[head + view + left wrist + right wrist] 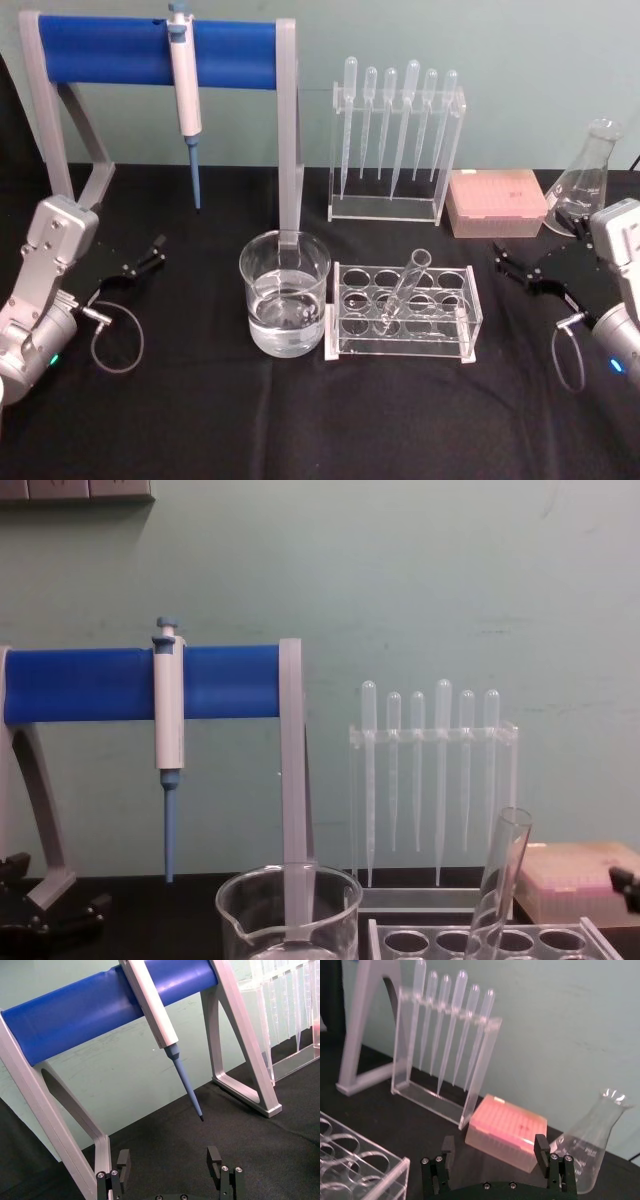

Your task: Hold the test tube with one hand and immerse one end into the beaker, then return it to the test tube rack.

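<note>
The test tube (405,288) leans tilted in a hole of the clear rack (455,338), open rim up; the chest view shows its upper part (502,875). The beaker (285,305), part full of clear liquid, stands just left of the rack and shows in the chest view (290,908) too. My left gripper (150,255) rests open and empty over the black cloth at the left, well away from the beaker; its wrist view shows the gripper (169,1162) with spread fingers. My right gripper (505,260) hovers open and empty to the right of the rack, also seen from its wrist (494,1146).
A blue-barred stand (160,50) with a hanging pipettor (186,90) is at the back left, its post just behind the beaker. A pipette rack (395,140), a pink tip box (495,200) and a glass flask (585,180) line the back right.
</note>
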Robot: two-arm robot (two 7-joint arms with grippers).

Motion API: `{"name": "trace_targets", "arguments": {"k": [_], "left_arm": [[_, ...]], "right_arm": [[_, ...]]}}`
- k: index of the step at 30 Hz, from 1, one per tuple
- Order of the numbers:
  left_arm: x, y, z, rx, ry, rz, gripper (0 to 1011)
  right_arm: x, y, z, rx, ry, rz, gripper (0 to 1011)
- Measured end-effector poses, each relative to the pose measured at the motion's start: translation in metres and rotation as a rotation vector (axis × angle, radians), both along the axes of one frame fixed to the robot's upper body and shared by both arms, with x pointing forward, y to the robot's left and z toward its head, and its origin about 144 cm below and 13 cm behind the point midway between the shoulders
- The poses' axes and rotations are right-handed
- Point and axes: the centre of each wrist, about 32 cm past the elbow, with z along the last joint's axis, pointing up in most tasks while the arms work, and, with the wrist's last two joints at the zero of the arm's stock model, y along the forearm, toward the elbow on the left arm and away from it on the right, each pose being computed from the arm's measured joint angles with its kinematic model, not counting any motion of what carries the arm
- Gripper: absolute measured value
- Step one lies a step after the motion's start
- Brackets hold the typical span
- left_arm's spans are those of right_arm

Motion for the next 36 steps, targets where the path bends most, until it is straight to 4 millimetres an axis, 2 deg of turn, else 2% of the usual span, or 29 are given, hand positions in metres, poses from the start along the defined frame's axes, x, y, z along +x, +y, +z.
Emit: {"name": "trace_targets", "arguments": {"k": [7, 10, 16, 19, 28, 36], "left_arm": [[0.0, 0.0, 0.0, 0.0, 0.0, 0.0, 1000], [0.0, 0.0, 0.0, 0.0, 0.0, 0.0, 1000], [0.0, 0.0, 0.0, 0.0, 0.0, 0.0, 1000], [0.0, 0.0, 0.0, 0.0, 0.0, 0.0, 1000], [0.0, 0.0, 0.0, 0.0, 0.0, 0.0, 1000], [0.0, 0.0, 0.0, 0.0, 0.0, 0.0, 1000]], "right_arm": [[-0.01, -0.011, 0.024, 0.055, 0.008, 0.051, 1004], [-0.017, -0.024, 0.036, 0.092, 0.05, 0.115, 1004], [-0.03, -0.057, 0.045, 0.132, 0.169, 0.364, 1004], [-0.033, -0.064, 0.046, 0.138, 0.202, 0.474, 1004], [-0.032, -0.06, 0.045, 0.175, 0.207, 0.641, 1004], [-0.03, -0.035, 0.044, 0.195, 0.213, 0.662, 1004]]}}
